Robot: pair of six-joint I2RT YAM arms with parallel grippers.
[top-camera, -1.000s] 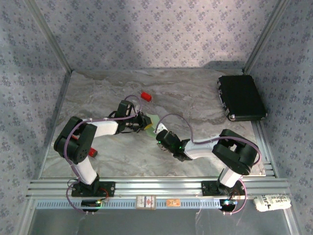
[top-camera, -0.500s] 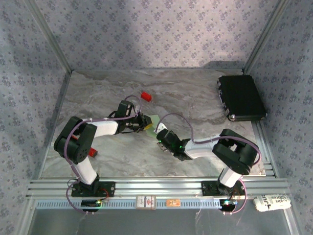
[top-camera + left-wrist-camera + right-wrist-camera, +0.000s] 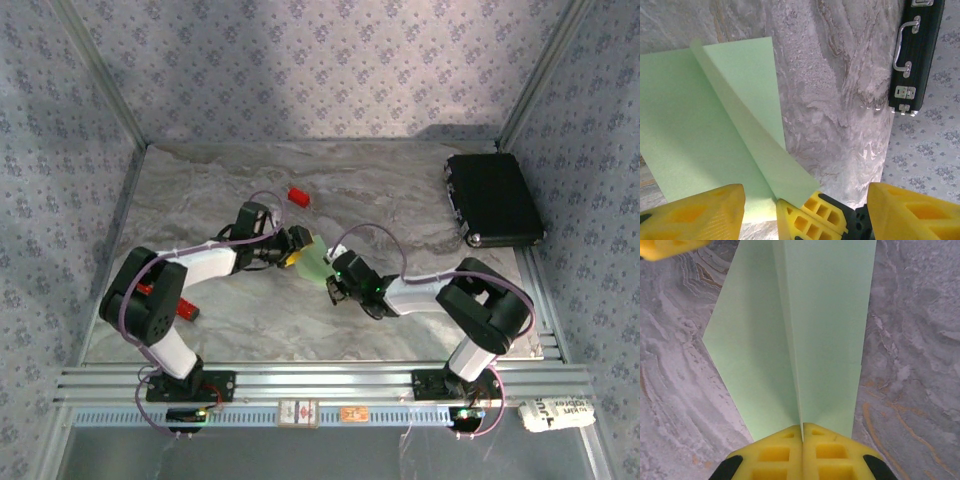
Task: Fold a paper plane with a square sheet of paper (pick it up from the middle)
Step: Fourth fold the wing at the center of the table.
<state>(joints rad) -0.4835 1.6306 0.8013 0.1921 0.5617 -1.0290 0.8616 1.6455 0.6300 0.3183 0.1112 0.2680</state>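
With the right gripper [image 3: 801,432], fingers clenched, holding the crease of the paper [image 3: 825,330] at mid-desk [image 3: 400,200], the left gripper [image 3: 805,195], fingers released, should close squarely along that fold without tugging it askew.

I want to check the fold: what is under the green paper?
Marbled table shows around the square sheet of paper; directly beneath is covered. Right fingers pinch its crease.

Matt creased paper [image 3: 825,315], stone-look tabletop [image 3: 910,365]
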